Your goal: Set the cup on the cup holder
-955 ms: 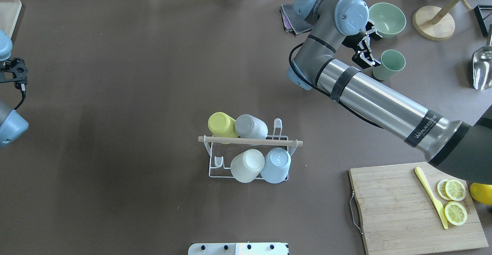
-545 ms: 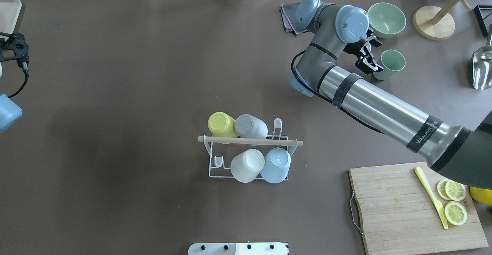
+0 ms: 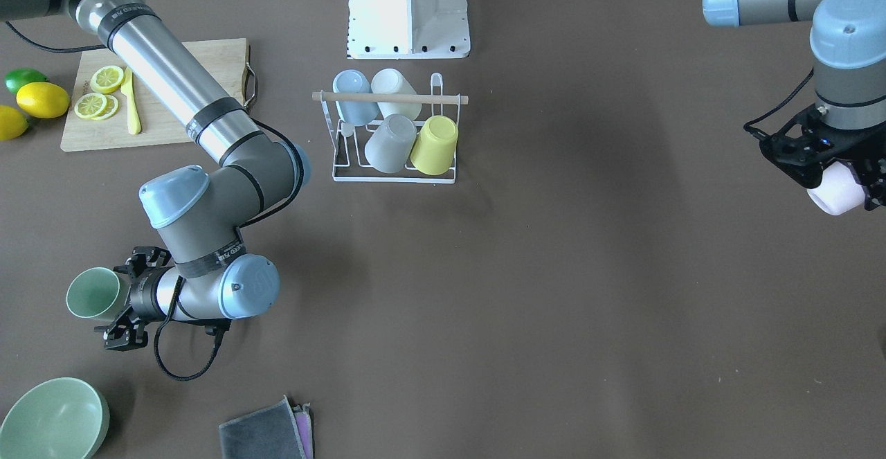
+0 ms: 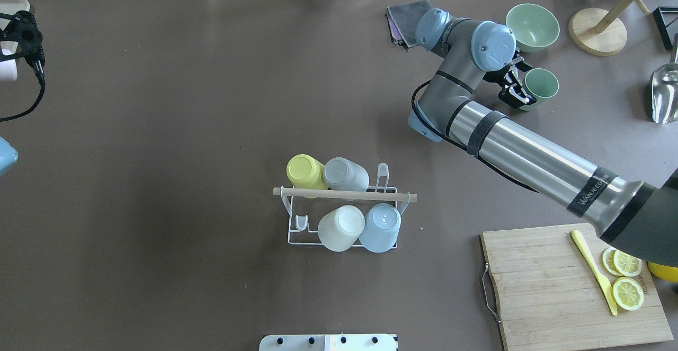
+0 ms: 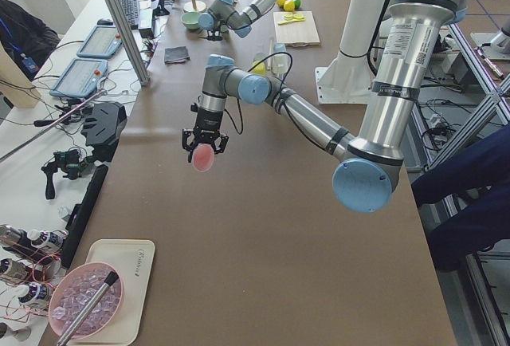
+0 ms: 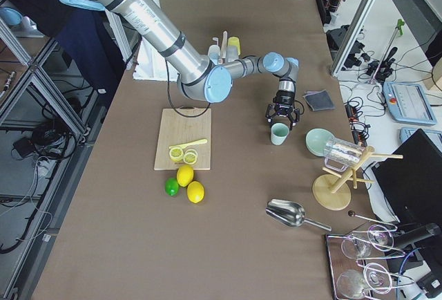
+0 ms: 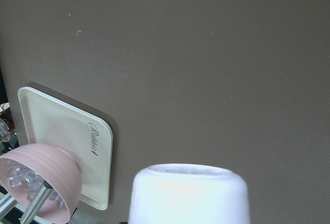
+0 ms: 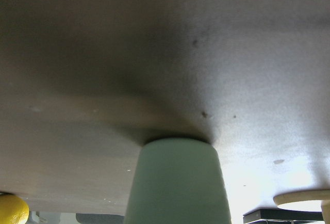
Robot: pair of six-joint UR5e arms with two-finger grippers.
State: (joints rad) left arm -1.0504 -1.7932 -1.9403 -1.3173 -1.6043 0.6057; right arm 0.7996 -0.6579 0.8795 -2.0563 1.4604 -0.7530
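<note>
Green cup point(image 3: 91, 293) stands upright on the bench point(image 3: 554, 307) at the lower left of the front view, near a bowl point(image 3: 52, 417). The right pincer point(image 3: 119, 301) slants down beside it, spread wider than the cup, its fingers flanking the near wall; whether they touch cannot be told. The left pincer point(image 3: 834, 178), at that view's right edge, is clamped on a pink cup point(image 3: 836, 197) held above the bench. The holder point(image 3: 387, 98) sits upper centre, carrying four cups, well apart from both arms. Broad bare bench lies between each pincer and the holder. Two prongs point(image 4: 301, 223) stand free.
</note>
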